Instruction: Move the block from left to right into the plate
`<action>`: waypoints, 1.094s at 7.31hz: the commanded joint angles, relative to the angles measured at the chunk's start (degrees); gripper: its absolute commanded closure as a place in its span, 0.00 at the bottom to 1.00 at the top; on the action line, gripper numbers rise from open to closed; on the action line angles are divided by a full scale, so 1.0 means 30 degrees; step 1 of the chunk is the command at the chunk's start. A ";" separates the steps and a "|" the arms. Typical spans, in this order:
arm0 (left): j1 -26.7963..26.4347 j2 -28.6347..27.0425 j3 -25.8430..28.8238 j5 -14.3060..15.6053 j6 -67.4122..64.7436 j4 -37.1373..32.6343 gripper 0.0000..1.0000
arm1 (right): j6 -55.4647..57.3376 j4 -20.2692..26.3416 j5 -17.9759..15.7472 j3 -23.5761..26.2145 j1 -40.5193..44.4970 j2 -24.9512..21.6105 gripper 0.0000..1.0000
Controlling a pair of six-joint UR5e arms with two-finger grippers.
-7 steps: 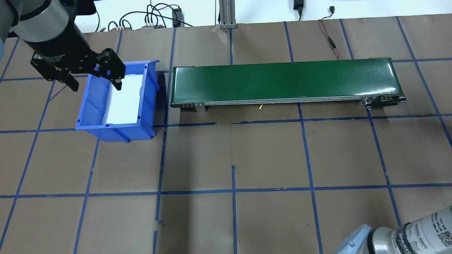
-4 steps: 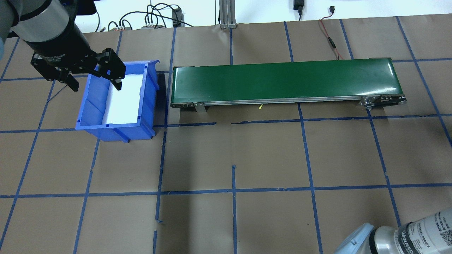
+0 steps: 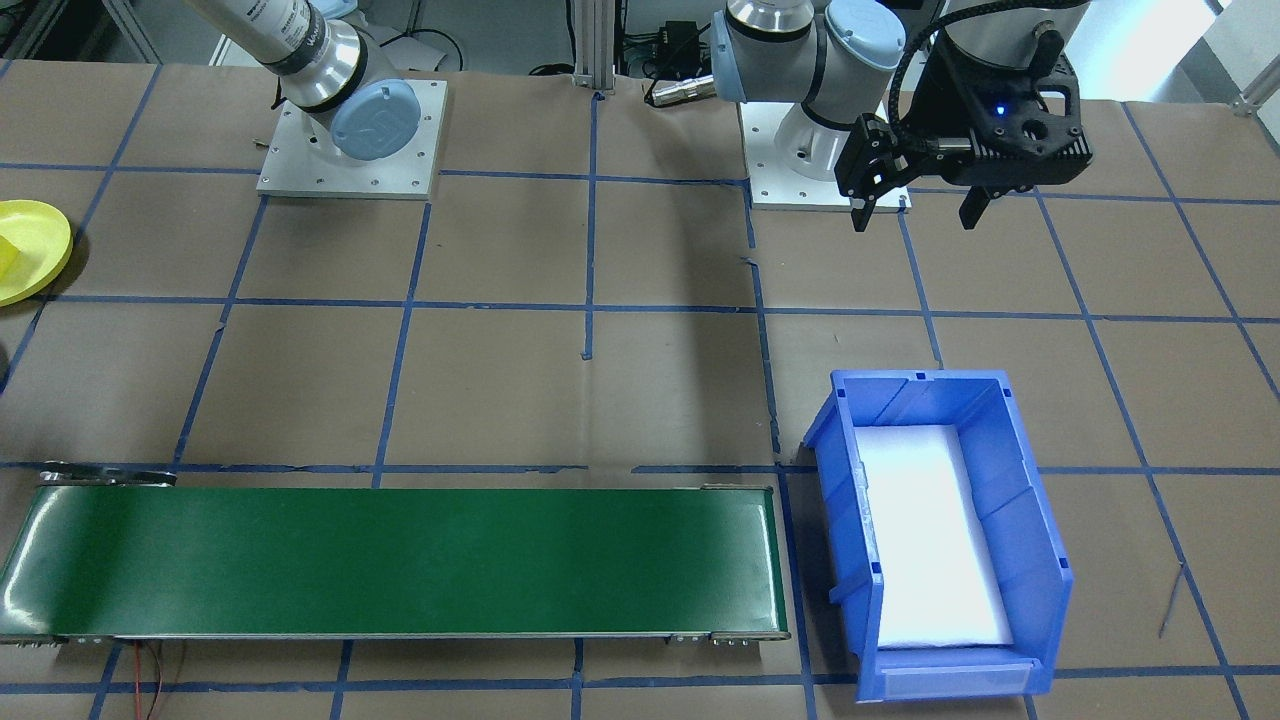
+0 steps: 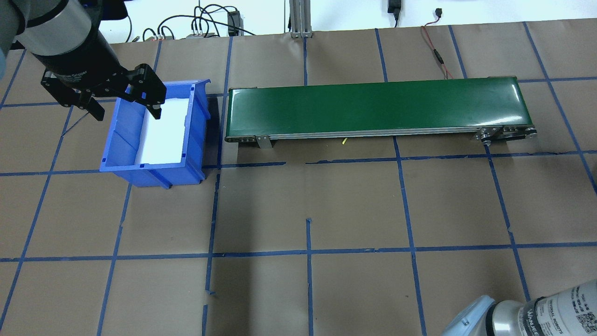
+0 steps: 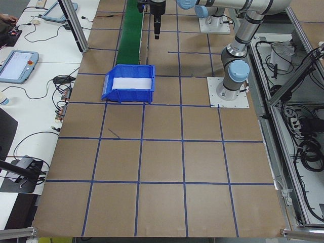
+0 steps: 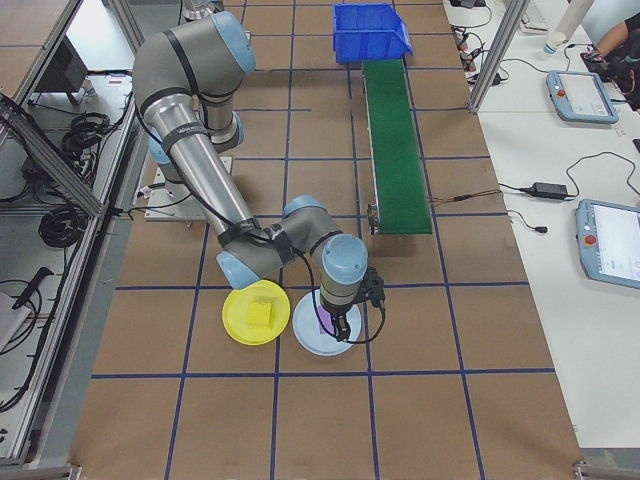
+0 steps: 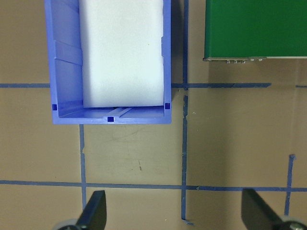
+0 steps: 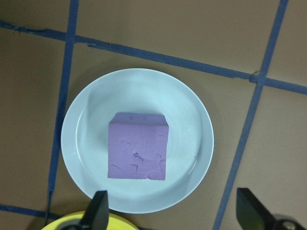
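My right tool (image 8: 172, 211) hangs open straight above a purple block (image 8: 138, 146), its two fingertips (image 8: 98, 211) spread wide and touching nothing. The block sits flat in the middle of a pale blue plate (image 8: 192, 120) on the table (image 8: 144, 28). Just beside that plate lies the lime-yellow plate (image 6: 238, 322), rims close together, with a small yellow block (image 6: 261, 312) already resting in it; the front camera catches only its edge (image 3: 30, 250). My left tool (image 4: 126, 105) is open too, empty, raised over the bare table beside the blue bin (image 4: 154, 172), which holds only a white foam liner (image 4: 165, 130). The green conveyor (image 4: 373, 107) runs bare between the bin and the plates' end of the table.
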 commanded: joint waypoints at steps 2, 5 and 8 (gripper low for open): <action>0.0000 -0.0013 0.0009 -0.0001 0.0000 0.0000 0.00 | 0.1394 0.1482 -0.0164 -0.0326 -0.0089 -0.4738 0.02; 0.0000 -0.0013 0.0008 -0.0001 0.0000 0.0000 0.00 | 0.2775 0.5244 0.3698 0.0146 0.0523 -0.7731 0.00; 0.0000 0.0016 -0.0020 -0.0001 0.0000 0.0000 0.00 | 0.2806 0.5556 0.5461 0.0762 0.2859 -0.8215 0.00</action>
